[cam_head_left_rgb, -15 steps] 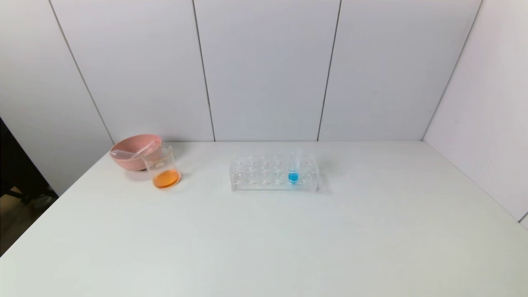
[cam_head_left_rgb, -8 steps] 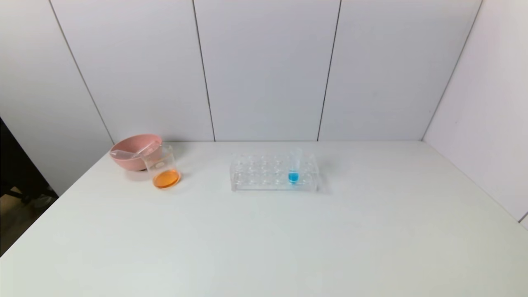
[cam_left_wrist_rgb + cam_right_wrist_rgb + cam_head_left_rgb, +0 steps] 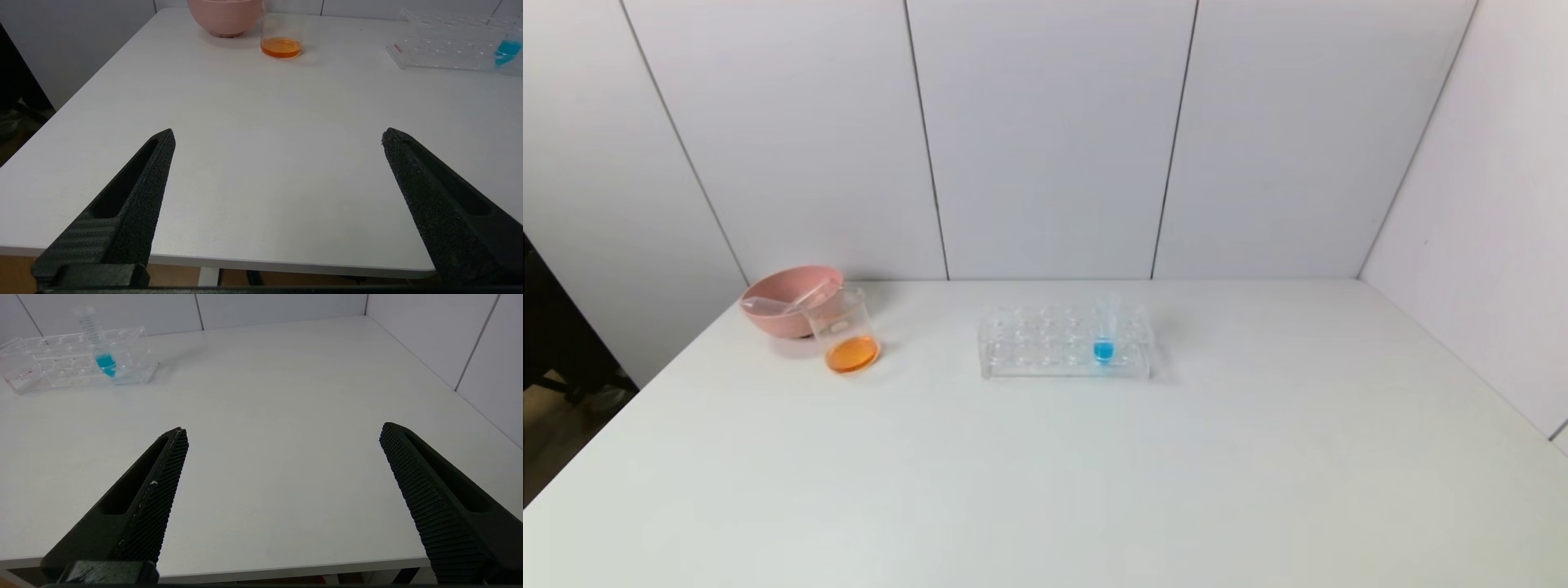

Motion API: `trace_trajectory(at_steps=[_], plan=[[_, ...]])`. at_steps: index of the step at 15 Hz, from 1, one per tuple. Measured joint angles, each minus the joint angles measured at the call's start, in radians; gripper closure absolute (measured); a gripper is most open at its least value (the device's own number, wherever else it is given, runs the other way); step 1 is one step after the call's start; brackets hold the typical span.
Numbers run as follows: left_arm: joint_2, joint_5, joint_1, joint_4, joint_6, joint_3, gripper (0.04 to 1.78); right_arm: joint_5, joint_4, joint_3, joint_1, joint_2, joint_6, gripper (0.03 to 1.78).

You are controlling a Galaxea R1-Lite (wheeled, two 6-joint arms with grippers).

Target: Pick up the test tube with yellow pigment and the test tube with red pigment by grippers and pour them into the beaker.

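The beaker (image 3: 843,331) stands at the back left with orange liquid in its bottom; it also shows in the left wrist view (image 3: 281,36). No tube with yellow or red liquid is in view. A clear slim tube (image 3: 783,304) lies across the pink bowl. My left gripper (image 3: 278,134) is open and empty over the table's near edge, far from the beaker. My right gripper (image 3: 284,428) is open and empty over the near edge on the right. Neither gripper shows in the head view.
A pink bowl (image 3: 776,322) sits just behind and left of the beaker. A clear tube rack (image 3: 1045,347) stands mid-table and holds a blue-liquid tube (image 3: 1104,331), also seen in the right wrist view (image 3: 100,347). Walls close the back and right of the white table (image 3: 1094,474).
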Motion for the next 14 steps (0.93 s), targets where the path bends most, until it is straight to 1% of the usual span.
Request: trace_trajectory(at_steps=[7, 11, 14], plan=[[0.0, 0.0, 0.0, 0.0, 0.0, 0.0, 0.06, 0.0, 0.0, 0.0, 0.0, 0.0, 0.0, 0.1], [0.0, 0.0, 0.0, 0.0, 0.0, 0.0, 0.06, 0.009, 0.0, 0.0, 0.001, 0.0, -0.029, 0.1], [0.0, 0.0, 0.0, 0.0, 0.0, 0.0, 0.06, 0.002, 0.004, 0.0, 0.001, 0.0, -0.015, 0.1]])
